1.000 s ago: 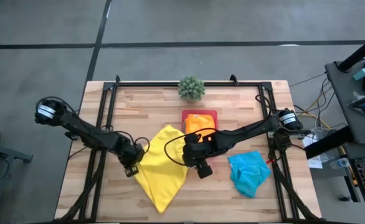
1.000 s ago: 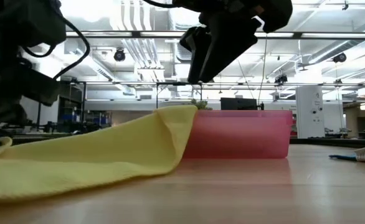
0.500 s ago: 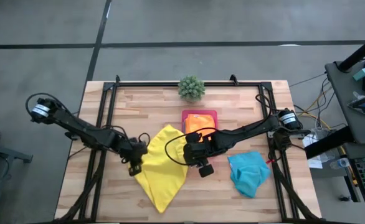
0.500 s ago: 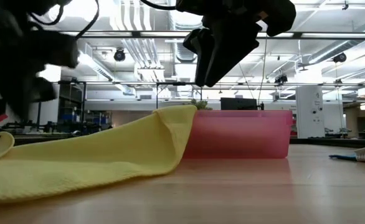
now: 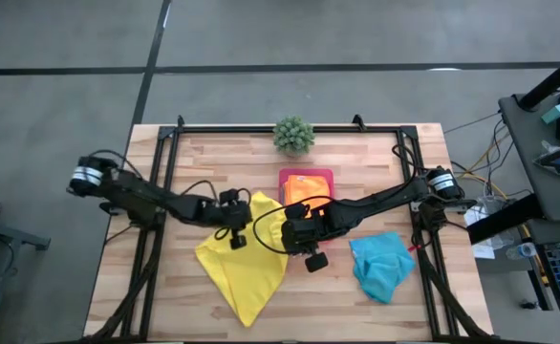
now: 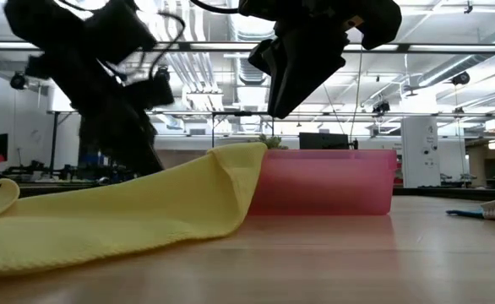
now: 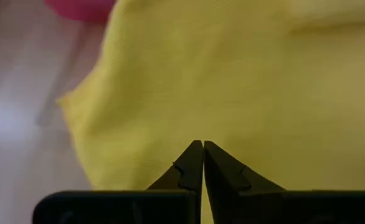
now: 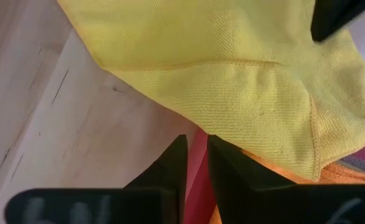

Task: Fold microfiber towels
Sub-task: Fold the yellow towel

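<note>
A yellow towel (image 5: 242, 263) lies spread on the table's middle, its far corner (image 8: 307, 143) draped up over the edge of the pink tray (image 5: 294, 175). An orange towel (image 5: 307, 188) lies in the tray. A turquoise towel (image 5: 380, 263) lies crumpled at the right. My left gripper (image 5: 234, 237) is shut and slants down over the yellow towel's left half (image 7: 232, 74). My right gripper (image 6: 273, 108) hangs well above the towel's far corner. Its fingers stand a narrow gap apart with nothing between them (image 8: 196, 140). My left gripper's shut tips (image 7: 202, 144) point slanting down at the yellow towel. In the low view the towel's ridge (image 6: 171, 181) hides them. Whether they touch the cloth I cannot tell.
A small green potted plant (image 5: 293, 134) stands at the far edge, behind the tray. A black frame (image 5: 170, 139) runs along the table's sides and far edge. Bare wood lies at the near right (image 5: 328, 306) and the far left (image 5: 213, 162).
My left gripper has swung from the yellow towel's left edge toward the right, onto the cloth, and has tipped to point downward. It has stayed shut. My right gripper has kept its place while its fingers drew closer together. The towel has kept its shape.
</note>
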Action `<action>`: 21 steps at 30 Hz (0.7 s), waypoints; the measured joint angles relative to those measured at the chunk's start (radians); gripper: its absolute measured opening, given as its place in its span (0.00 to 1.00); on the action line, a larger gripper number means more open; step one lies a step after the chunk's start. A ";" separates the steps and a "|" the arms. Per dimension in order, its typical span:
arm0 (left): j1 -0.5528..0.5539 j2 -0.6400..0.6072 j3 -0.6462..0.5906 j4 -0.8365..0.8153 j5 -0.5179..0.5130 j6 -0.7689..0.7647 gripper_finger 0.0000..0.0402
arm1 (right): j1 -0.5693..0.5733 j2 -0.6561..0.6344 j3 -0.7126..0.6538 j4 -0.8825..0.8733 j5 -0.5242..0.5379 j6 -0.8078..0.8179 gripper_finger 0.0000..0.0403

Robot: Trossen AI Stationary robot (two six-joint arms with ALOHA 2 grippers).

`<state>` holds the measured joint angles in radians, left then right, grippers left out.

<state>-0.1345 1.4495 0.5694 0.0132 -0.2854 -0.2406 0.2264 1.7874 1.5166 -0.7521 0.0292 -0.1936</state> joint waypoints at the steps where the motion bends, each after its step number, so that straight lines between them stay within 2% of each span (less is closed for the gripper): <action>1: 0.017 0.025 0.001 0.014 -0.005 0.013 0.00 | 0.000 0.000 0.000 0.000 0.000 0.001 0.13; 8: 0.061 0.143 -0.001 0.038 -0.013 0.004 0.00 | -0.001 0.000 0.000 0.001 0.000 0.000 0.11; 11: 0.062 0.154 -0.001 -0.010 0.040 -0.055 0.00 | -0.004 0.000 0.000 0.002 -0.001 0.001 0.11; 14: 0.053 0.140 -0.003 -0.153 0.094 -0.124 0.00 | -0.005 0.000 0.000 0.002 0.000 0.000 0.11; 21: 0.032 0.041 -0.009 -0.407 0.110 -0.233 0.00 | -0.005 0.000 -0.002 0.010 0.000 0.000 0.11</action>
<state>-0.1024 1.4907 0.5599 -0.3938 -0.1750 -0.4737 0.2218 1.7872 1.5150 -0.7424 0.0289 -0.1932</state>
